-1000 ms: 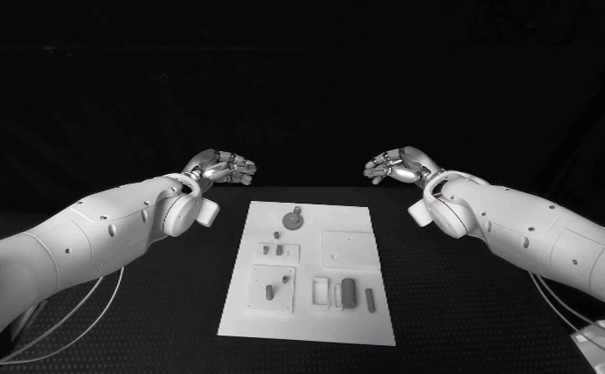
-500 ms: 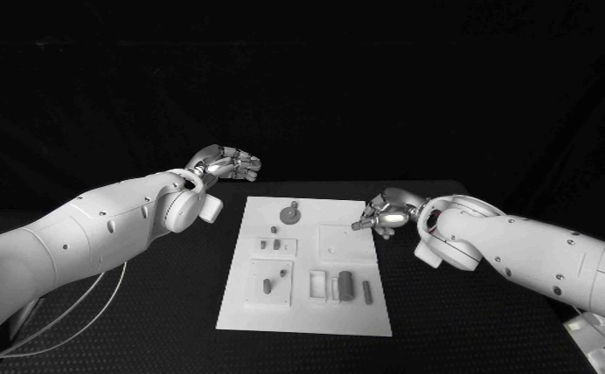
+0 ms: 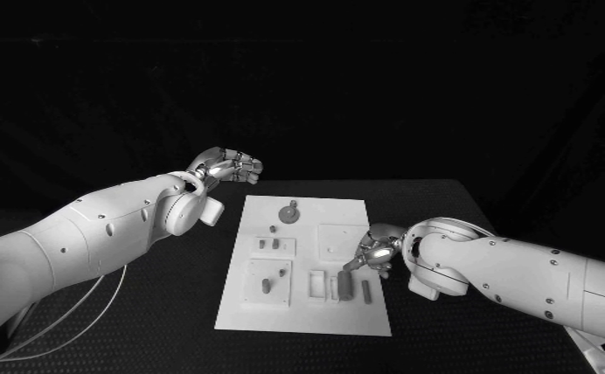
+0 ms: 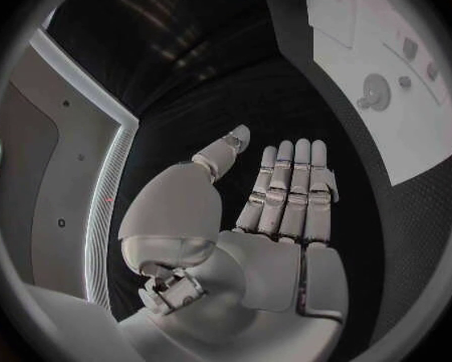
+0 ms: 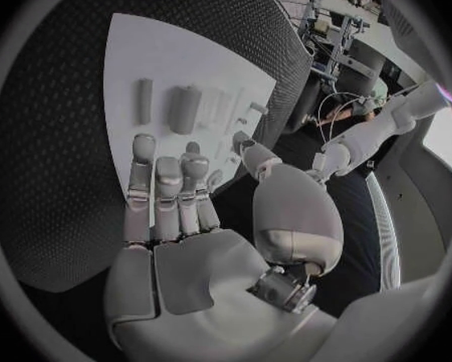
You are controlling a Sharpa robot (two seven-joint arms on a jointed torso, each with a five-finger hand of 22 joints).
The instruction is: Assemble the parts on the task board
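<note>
Assembly is barely starting: parts (image 3: 345, 286) are lying loose on the task board (image 3: 302, 322), mid-worktop. Right robot hand (image 3: 376, 253) is hovering over them, fingers apart, empty; left robot hand (image 3: 228, 166) is idling curled beside.

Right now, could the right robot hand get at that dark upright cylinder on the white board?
Probably yes: the right robot hand hovers open just beside the dark cylinder on the white board, nothing between.
</note>
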